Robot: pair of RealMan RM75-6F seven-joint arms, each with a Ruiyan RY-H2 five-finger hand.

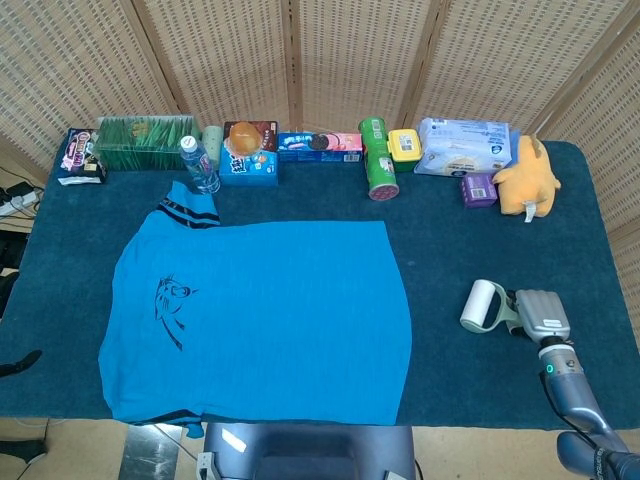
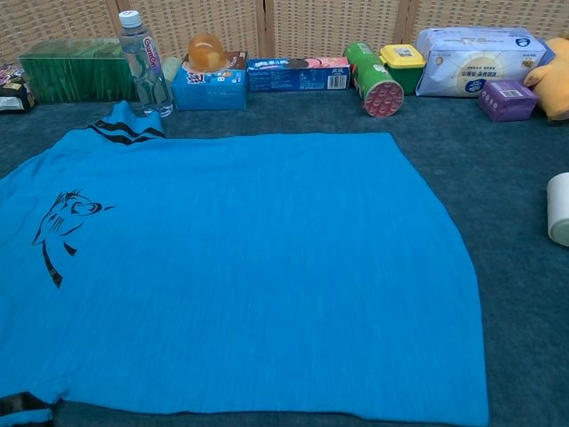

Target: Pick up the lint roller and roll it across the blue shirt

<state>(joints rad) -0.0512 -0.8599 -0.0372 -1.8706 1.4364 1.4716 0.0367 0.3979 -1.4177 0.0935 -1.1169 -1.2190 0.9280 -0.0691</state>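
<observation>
Lint roller (image 1: pixel 482 305) sits at the right side of the dark surface (image 1: pixel 450 240) in the head view, its white roll pointing toward the blue shirt (image 1: pixel 260 315) but well apart from the shirt's edge. The right hand (image 1: pixel 540 316) grips the roller's handle. The shirt lies spread flat, one sleeve toward the water bottle (image 1: pixel 199 163), with a green can (image 1: pixel 378 160) and a yellow plush toy (image 1: pixel 528 175) in the back row.

From the chest view, only the roller's white roll (image 2: pixel 558 208) shows at the right border, beside the shirt (image 2: pixel 240 267) without touching it. The chest view does not show the left hand.
</observation>
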